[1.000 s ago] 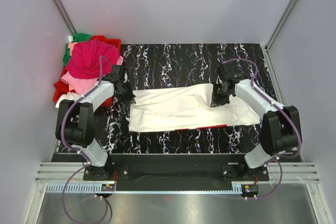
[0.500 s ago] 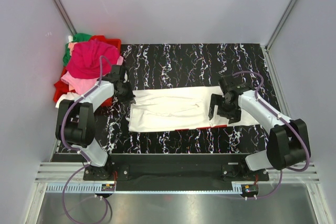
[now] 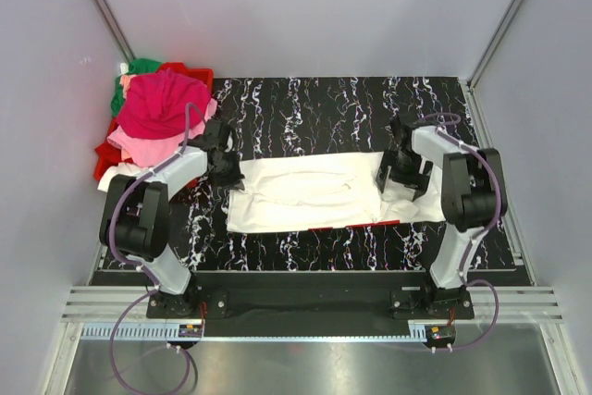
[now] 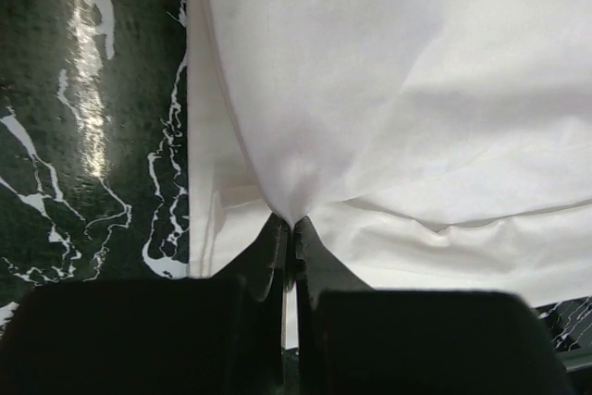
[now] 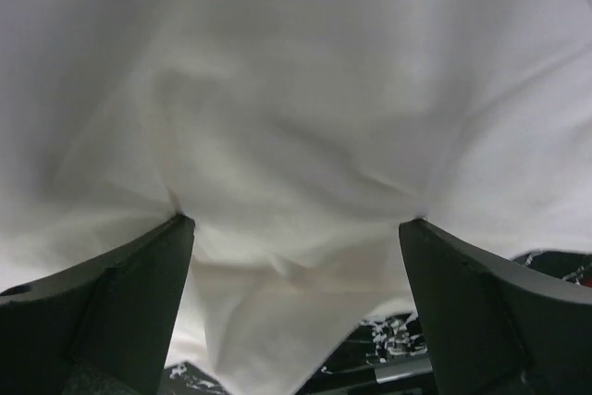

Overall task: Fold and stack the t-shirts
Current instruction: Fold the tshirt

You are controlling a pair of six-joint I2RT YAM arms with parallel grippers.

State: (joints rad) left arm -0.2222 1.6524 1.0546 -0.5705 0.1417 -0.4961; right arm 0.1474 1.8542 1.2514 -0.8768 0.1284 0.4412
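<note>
Seen from above, a white t-shirt (image 3: 314, 193) lies spread across the middle of the marbled worktop (image 3: 314, 104), other t-shirts (image 3: 157, 108) heaped at its far left corner; the left wrist view shows the left jaws pinched tight on a fold of it, the right wrist view the right jaws spread wide over its cloth.

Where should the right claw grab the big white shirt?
Probably a wrinkle near its right end, coming down from above. The shirt lies flat, so only an edge or wrinkle can be pinched. The left gripper pinches the left end; the right gripper hangs open over bunched cloth there.
</note>
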